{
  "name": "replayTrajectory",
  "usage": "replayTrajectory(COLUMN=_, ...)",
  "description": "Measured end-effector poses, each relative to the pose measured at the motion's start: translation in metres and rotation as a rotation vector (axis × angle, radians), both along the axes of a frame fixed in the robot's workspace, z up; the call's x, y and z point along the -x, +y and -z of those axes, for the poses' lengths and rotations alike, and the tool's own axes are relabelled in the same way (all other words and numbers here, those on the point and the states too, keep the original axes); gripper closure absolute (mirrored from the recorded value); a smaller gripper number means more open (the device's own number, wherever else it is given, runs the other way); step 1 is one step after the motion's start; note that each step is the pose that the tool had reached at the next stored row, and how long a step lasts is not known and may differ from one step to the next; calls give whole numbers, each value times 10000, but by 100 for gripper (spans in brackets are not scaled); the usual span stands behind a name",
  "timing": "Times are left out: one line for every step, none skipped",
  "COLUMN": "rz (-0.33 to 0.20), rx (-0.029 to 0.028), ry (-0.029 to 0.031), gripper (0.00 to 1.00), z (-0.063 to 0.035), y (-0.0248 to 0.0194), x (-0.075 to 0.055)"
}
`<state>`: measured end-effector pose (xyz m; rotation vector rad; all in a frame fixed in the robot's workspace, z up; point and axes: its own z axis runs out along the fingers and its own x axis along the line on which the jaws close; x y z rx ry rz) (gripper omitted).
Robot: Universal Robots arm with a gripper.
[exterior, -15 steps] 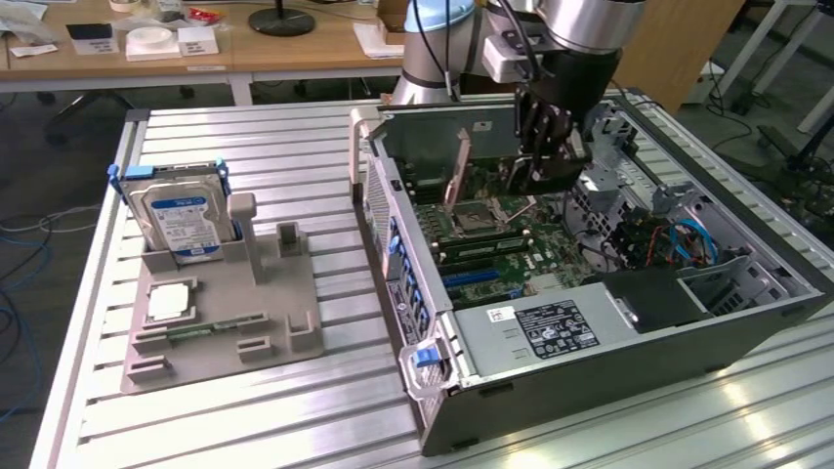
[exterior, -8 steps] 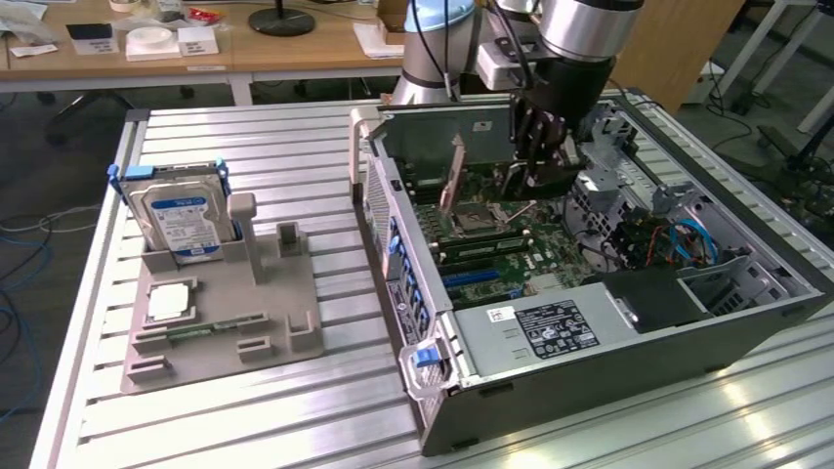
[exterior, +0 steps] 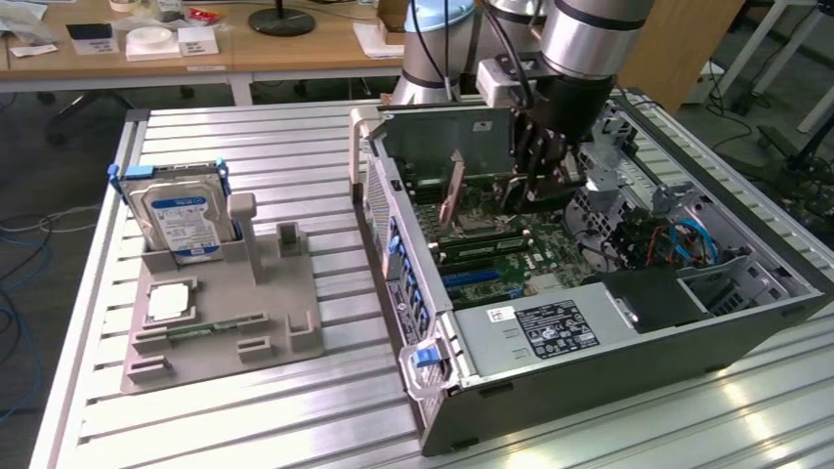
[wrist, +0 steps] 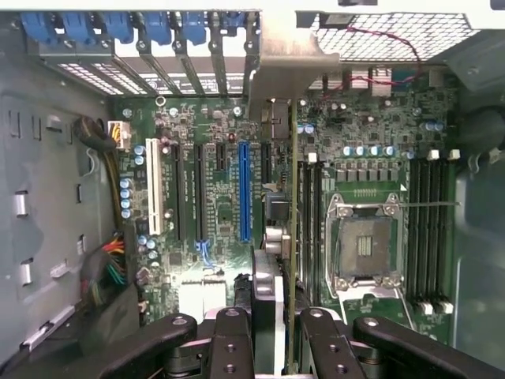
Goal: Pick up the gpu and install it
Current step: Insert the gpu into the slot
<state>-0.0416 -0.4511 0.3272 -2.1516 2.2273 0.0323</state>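
One gpu [wrist: 290, 197] is sitting upright in my gripper [wrist: 272, 335] inside the open computer case [exterior: 729, 332].
The slatted metal table [exterior: 261, 147] is bearing that case, which is lying on its side, and my arm [exterior: 593, 39] is reaching down into it over the motherboard [wrist: 221, 158]. I am holding the gpu on edge, my fingers [wrist: 233, 339] pinching it narrowly from both sides near one end, so the card is running away from my gripper toward the rear slot openings [wrist: 158, 55]. It is standing between the long blue slot [wrist: 245, 189] and the square processor socket [wrist: 363, 245]; I cannot tell whether its lower edge is touching the board.
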Motion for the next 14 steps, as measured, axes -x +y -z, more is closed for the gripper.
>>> replayTrajectory(rz=-10, rx=2, ry=1, gripper=72, z=17, y=-1, x=5)
replayTrajectory(rz=-13, rx=1, ry=1, gripper=72, z=35, y=-1, x=11)
replayTrajectory(rz=-20, rx=-1, ry=1, gripper=72, z=53, y=-1, x=20)
replayTrajectory(rz=-35, rx=-7, ry=2, gripper=72, z=70, y=-1, x=31)
replayTrajectory(rz=-63, rx=-21, ry=1, gripper=72, z=84, y=-3, x=42)
replayTrajectory(rz=-109, rx=-43, ry=1, gripper=72, z=98, y=-5, x=49)
replayTrajectory(rz=-154, rx=-57, ry=0, gripper=72, z=113, y=-8, x=56)
replayTrajectory(rz=-168, rx=-56, ry=0, gripper=72, z=128, y=-9, x=59)
replayTrajectory(rz=-169, rx=-56, ry=1, gripper=72, z=143, y=-10, x=59)
replayTrajectory(rz=-170, rx=-57, ry=1, gripper=72, z=157, y=-13, x=60)
replayTrajectory(rz=-170, rx=-55, ry=2, gripper=72, z=163, y=-21, x=61)
replayTrajectory(rz=-170, rx=-56, ry=3, gripper=72, z=169, y=-30, x=61)
replayTrajectory(rz=-170, rx=-57, ry=2, gripper=72, z=175, y=-39, x=61)
replayTrajectory(rz=-169, rx=-57, ry=2, gripper=72, z=182, y=-53, x=61)
